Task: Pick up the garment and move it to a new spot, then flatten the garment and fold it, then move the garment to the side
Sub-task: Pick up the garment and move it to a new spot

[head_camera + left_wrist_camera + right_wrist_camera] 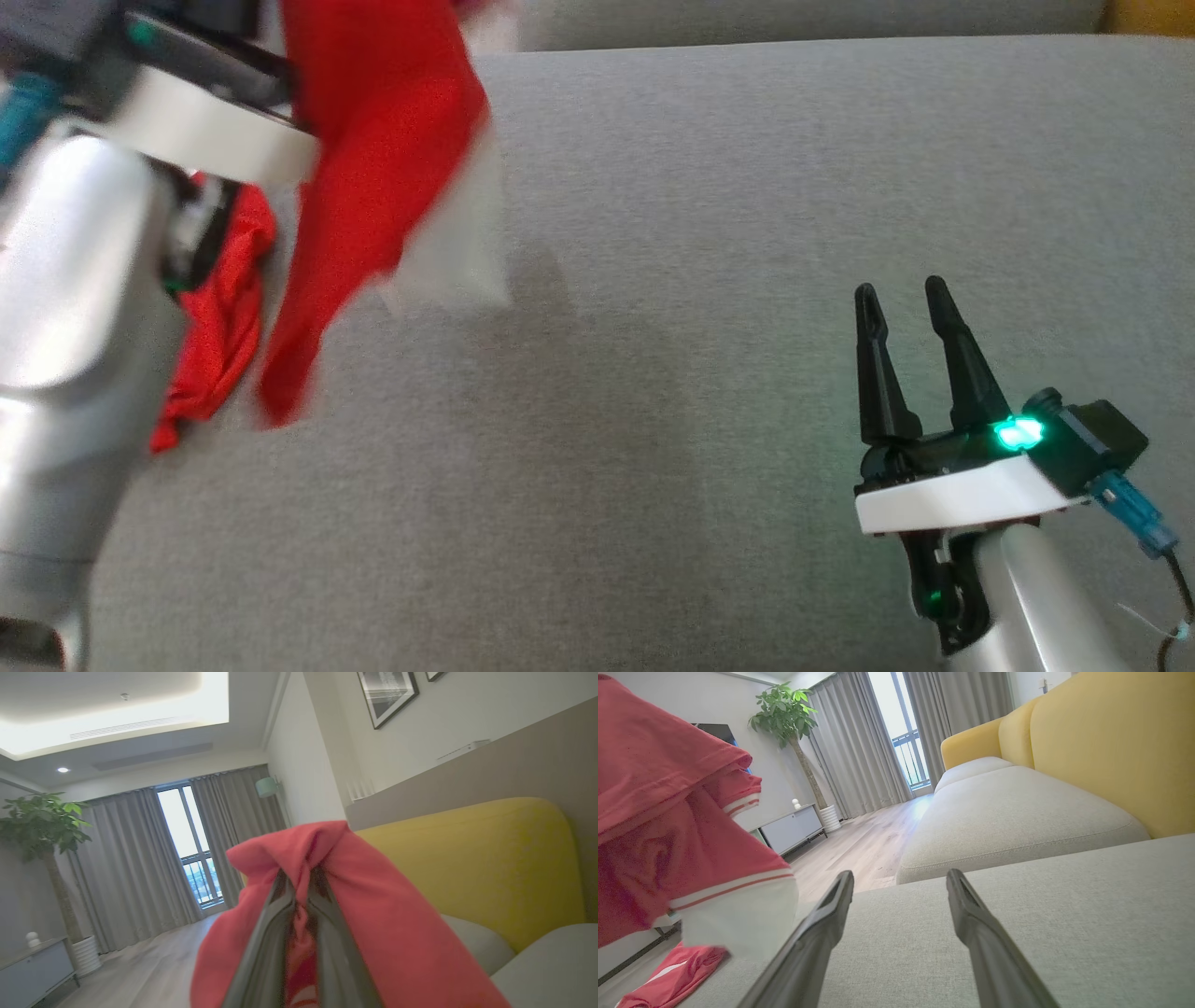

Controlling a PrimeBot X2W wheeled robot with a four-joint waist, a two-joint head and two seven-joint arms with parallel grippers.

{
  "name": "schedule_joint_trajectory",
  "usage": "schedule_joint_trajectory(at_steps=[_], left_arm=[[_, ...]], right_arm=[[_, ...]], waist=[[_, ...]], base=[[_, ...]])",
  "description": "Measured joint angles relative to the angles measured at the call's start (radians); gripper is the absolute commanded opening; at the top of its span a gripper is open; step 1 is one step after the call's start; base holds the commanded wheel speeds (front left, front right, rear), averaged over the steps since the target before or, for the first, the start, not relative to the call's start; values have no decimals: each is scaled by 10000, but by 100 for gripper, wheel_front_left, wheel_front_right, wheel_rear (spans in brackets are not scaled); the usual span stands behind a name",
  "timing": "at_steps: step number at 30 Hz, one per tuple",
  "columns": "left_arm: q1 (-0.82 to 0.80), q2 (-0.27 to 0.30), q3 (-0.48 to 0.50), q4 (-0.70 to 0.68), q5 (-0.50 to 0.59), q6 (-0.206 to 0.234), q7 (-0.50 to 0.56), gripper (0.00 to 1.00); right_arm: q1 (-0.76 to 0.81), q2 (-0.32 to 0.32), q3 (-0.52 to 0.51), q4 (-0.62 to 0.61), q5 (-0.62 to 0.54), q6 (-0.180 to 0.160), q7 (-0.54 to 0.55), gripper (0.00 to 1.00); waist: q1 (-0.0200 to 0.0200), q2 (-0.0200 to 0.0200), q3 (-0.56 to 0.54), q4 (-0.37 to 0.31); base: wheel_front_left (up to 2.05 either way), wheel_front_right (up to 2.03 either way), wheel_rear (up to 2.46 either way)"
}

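The big grey sofa seat [747, 187] lies under me, with its yellow back [1111, 742] beside it. The red shirt [373, 140] hangs over the seat's left side, its low end in the air. My silver left arm [65, 280] hides part of it. My left claw [301, 884] pinches the shirt tight. My right claw [901, 291] is wide and holds nothing, well apart.

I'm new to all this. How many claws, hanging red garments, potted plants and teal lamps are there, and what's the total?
Claws: 2, the left claw shut on the cloth, the right claw open
Hanging red garment: 1
Potted plant: 1
Teal lamp: 1
Total: 5
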Motion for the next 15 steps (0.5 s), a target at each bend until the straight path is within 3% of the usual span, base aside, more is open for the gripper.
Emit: schedule_joint_trajectory(at_steps=[10, 15], left_arm=[[444, -984, -1083, -1216, -113, 102, 1005, 0], [449, -1829, -1528, -1214, -174, 171, 1072, 0]], right_arm=[[-105, 2, 238, -65, 391, 0, 0, 100], [-353, 2, 435, -194, 675, 0, 0, 100]], waist=[[2, 0, 95, -1061], [2, 0, 326, -1992]], base=[[0, 0, 0], [0, 0, 0]])
